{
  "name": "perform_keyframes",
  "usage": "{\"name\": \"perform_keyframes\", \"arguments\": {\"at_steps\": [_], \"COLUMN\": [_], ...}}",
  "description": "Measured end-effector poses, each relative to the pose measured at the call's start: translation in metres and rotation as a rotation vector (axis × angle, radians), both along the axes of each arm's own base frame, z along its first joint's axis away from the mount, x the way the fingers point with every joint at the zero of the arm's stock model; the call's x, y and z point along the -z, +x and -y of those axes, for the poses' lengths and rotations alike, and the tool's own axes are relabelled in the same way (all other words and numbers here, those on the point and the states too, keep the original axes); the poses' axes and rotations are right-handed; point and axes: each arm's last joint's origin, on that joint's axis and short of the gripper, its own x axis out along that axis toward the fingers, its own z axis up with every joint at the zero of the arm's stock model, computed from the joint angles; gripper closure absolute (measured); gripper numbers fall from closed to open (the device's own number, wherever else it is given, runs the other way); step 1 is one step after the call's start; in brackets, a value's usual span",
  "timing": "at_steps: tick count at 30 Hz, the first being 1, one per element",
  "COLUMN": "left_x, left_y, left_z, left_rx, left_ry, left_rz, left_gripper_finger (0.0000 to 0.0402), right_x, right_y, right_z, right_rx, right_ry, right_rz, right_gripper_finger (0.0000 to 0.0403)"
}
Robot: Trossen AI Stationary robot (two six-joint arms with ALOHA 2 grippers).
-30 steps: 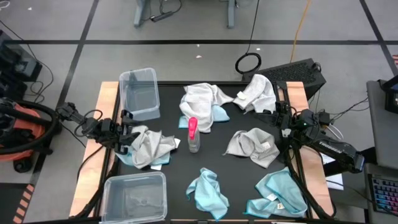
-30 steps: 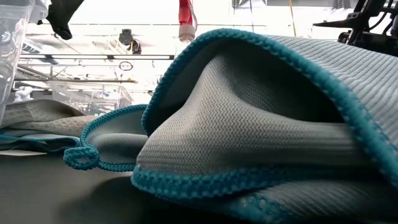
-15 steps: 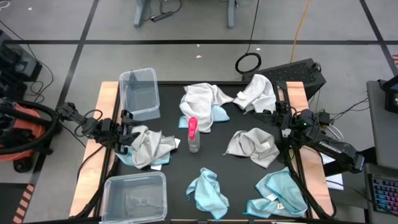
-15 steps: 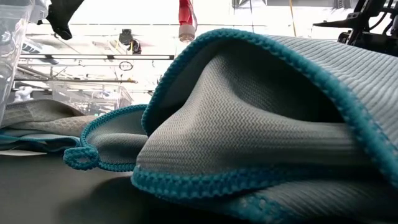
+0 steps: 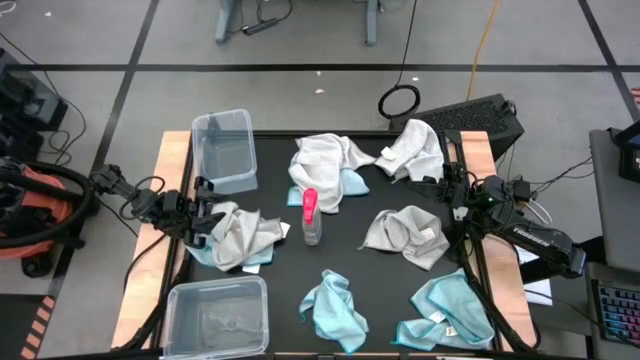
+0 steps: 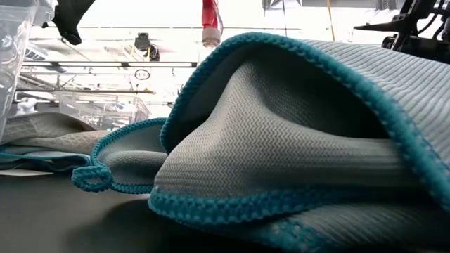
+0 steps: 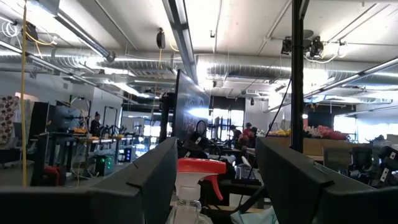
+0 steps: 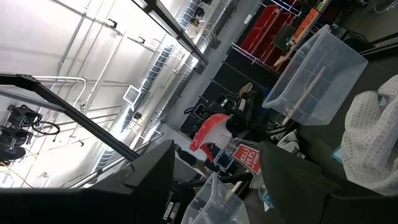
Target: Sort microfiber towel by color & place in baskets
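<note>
Several microfiber towels lie crumpled on the black table: white ones at the far middle [image 5: 325, 160] and far right [image 5: 415, 148], a grey one [image 5: 405, 235] at the right, a grey one on top of a light blue one [image 5: 240, 235] at the left, and two light blue ones [image 5: 335, 308] [image 5: 445, 315] near the front edge. One clear basket [image 5: 225, 150] stands at the far left, another [image 5: 215, 318] at the near left. My left gripper [image 5: 203, 218] [image 7: 214, 149] stands open at the left, raised over the edge of the left pile. My right gripper [image 5: 447, 188] [image 8: 217, 162] stands open at the right edge.
A clear spray bottle with a pink top [image 5: 311, 215] stands upright in the table's middle; it also shows between my left fingers in the left wrist view [image 7: 200, 171]. In the low view a blue-edged towel [image 6: 302, 140] fills most of the picture. Wooden strips border both table sides.
</note>
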Motion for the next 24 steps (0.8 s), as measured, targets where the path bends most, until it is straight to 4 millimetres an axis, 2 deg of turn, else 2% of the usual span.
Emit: {"name": "perform_keyframes", "arguments": {"at_steps": [10,15,19,24], "left_x": [0.0,0.0,0.0,0.001], "left_y": [0.0,0.0,0.0,0.001], "left_z": [0.0,0.0,0.0,0.0], "left_rx": [0.0,0.0,0.0,0.0], "left_ry": [-0.001,0.0,0.0,0.006], "left_rz": [0.0,0.0,0.0,-0.011], "left_gripper_finger": [0.0178,0.0178,0.0178,0.0178], "right_x": [0.0,0.0,-0.003,-0.019], "right_y": [0.0,0.0,-0.001,-0.005], "right_z": [0.002,0.002,0.001,-0.002], "right_rx": [0.057,0.05,0.016,0.007], "right_ry": [0.016,0.088,0.064,-0.04], "right_rz": [0.009,0.021,0.038,0.172], "right_gripper_finger": [0.0177,0.0177,0.0177,0.0177]}}
